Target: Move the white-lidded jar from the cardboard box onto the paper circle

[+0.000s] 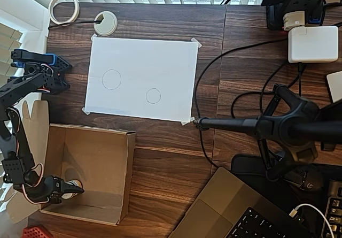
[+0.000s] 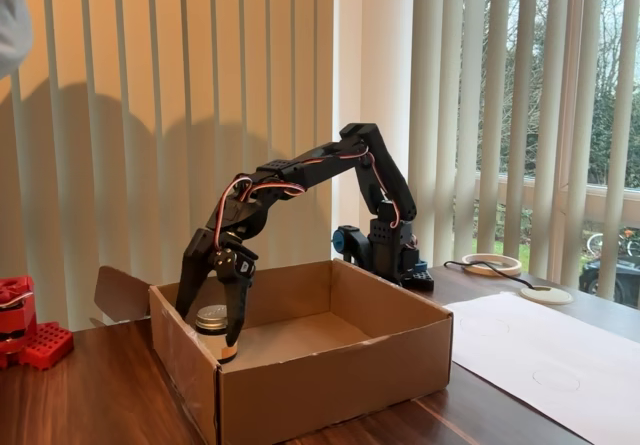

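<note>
While the jar (image 2: 212, 331) sits in the cardboard box (image 2: 330, 365), the claw (image 2: 213, 310) straddles it spread, poised to grip.

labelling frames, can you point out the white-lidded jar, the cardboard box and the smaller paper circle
white-lidded jar (image 2: 212, 317): fixed view, on its lid
cardboard box (image 2: 330, 380): fixed view, on its front wall
paper circle (image 1: 153, 96): overhead view, inside the outline

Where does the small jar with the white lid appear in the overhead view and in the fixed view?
Overhead view: the small round white-lidded jar sits at the lower left, inside the large brown cardboard box, by its left wall, at the tool.
Fixed view: the jar stands left of centre, in the box's near-left corner, between the tool's fingers.
Shared landmark: the cardboard box.
</note>
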Robot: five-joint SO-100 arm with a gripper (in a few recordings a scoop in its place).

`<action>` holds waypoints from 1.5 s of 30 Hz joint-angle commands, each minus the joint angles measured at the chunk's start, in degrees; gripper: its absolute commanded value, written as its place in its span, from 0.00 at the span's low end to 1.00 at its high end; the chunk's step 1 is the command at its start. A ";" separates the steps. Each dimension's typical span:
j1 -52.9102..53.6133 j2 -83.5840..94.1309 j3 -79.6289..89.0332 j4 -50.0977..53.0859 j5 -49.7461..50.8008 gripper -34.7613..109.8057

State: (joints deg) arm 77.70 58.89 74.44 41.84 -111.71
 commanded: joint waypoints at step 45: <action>-0.09 2.64 1.58 1.41 -3.25 0.52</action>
State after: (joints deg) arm 76.90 58.80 76.90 42.80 -114.35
